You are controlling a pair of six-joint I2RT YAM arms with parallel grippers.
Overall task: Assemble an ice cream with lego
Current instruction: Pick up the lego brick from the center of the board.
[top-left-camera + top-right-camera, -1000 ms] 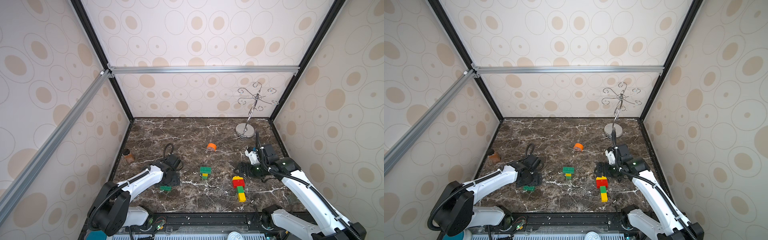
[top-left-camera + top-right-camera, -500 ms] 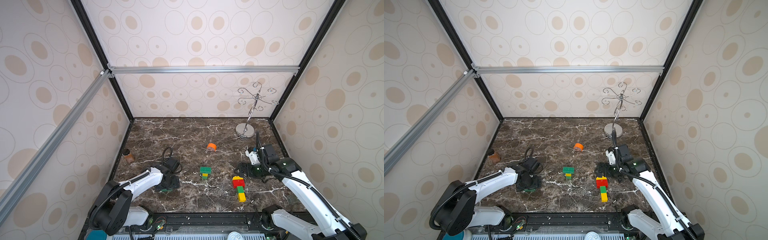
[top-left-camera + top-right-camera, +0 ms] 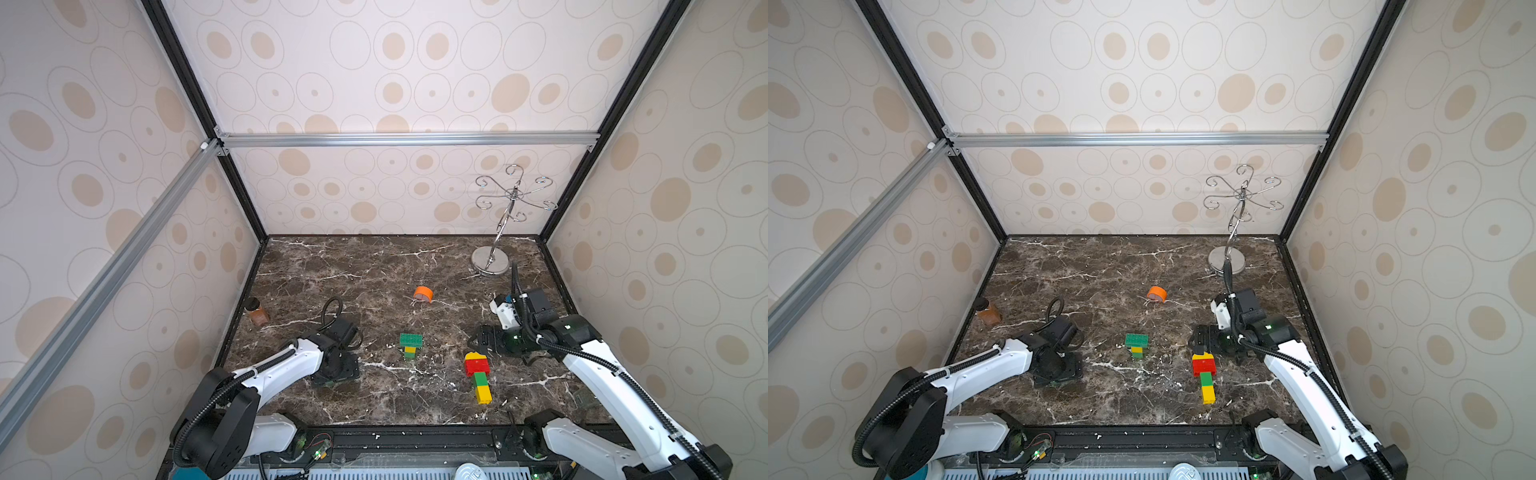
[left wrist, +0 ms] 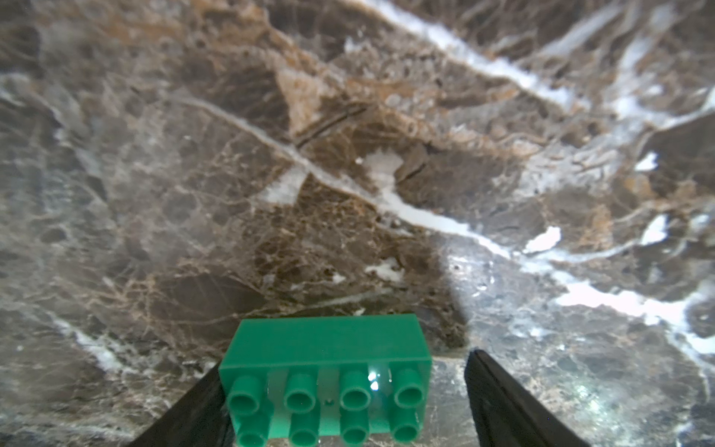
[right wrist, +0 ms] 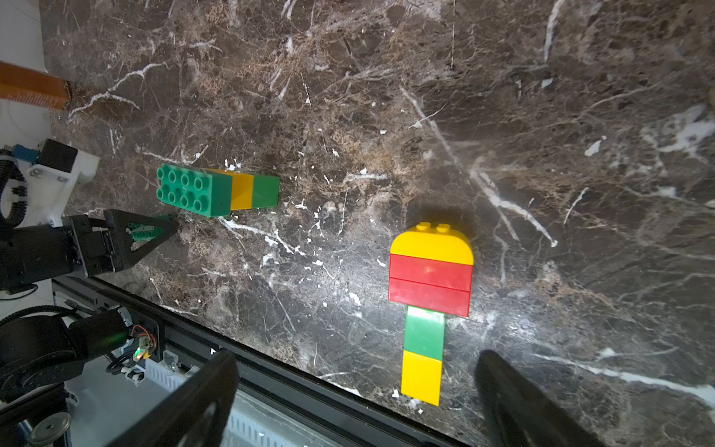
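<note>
**Brick straddled, not yet pinched; skew or slip the main risk.**
Left gripper (image 4: pixel 344 363) spread wide astride the loose green brick (image 4: pixel 329 350), which lies on the table (image 3: pixel 374 266) at front left. One jaw touching the brick's end, the other clear, nothing clamped. Could shove or twist the brick on closing, owing to one-sided contact. Could also bite shallow and drop it on the lift. Right gripper (image 5: pixel 358 362) fully spread, empty, above the ice cream's stick end.
Counted:
- one loose brick
- one stack (image 5: pixel 216 191) of three, green-yellow-green, mid-table
- one ice cream (image 5: pixel 429 302) of five: yellow dome, two red, green, yellow
- one orange tape roll (image 3: pixel 423 294)
- one jar (image 3: pixel 257 313)
- one hook stand (image 3: pixel 490 262)
</note>
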